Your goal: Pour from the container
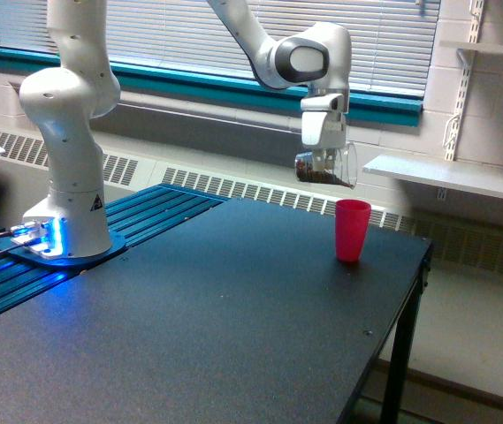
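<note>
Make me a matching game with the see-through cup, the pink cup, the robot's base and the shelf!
Things:
1. clear cup
2. pink cup
3. robot base
4. white shelf

States:
A. glowing blue at the bottom
B. standing upright on the black table
C. fixed to the wall, beyond the table
D. tipped on its side in the gripper, brown grains inside

Pairs: 1-D, 2-B, 3-A, 4-C
</note>
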`<act>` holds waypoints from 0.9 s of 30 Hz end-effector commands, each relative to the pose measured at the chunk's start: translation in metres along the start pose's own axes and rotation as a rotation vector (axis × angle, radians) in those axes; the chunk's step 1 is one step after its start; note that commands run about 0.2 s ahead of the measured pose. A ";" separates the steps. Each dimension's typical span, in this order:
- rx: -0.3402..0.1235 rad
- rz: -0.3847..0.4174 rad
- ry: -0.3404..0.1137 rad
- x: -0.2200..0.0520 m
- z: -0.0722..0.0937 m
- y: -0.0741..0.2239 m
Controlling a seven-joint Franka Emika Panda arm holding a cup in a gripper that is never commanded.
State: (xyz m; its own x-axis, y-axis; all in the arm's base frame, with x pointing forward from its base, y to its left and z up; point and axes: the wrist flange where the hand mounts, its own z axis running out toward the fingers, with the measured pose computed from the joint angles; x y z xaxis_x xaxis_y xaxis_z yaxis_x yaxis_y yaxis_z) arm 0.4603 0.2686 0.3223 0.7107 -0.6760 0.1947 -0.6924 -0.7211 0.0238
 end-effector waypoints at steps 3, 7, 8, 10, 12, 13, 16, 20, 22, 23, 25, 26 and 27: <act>-0.030 -0.056 0.004 -0.010 -0.003 -0.012; -0.048 -0.075 0.000 -0.013 -0.001 -0.016; -0.052 -0.080 0.000 -0.014 0.000 -0.016; -0.058 -0.091 -0.004 -0.017 0.000 -0.019; -0.064 -0.100 -0.006 -0.019 0.001 -0.021; -0.068 -0.105 -0.007 -0.020 0.002 -0.022; -0.073 -0.119 -0.013 -0.024 0.003 -0.026; -0.084 -0.129 -0.021 -0.028 0.006 -0.029; -0.088 -0.133 -0.021 -0.029 0.007 -0.031; -0.090 -0.135 -0.023 -0.029 0.008 -0.032; -0.094 -0.136 -0.024 -0.030 0.009 -0.032; -0.097 -0.138 -0.024 -0.030 0.009 -0.032; -0.100 -0.138 -0.025 -0.031 0.010 -0.032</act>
State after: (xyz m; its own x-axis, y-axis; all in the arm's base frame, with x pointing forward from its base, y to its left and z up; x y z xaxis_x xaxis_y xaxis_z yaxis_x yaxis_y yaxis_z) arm 0.4638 0.3045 0.3054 0.7824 -0.6023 0.1583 -0.6213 -0.7721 0.1334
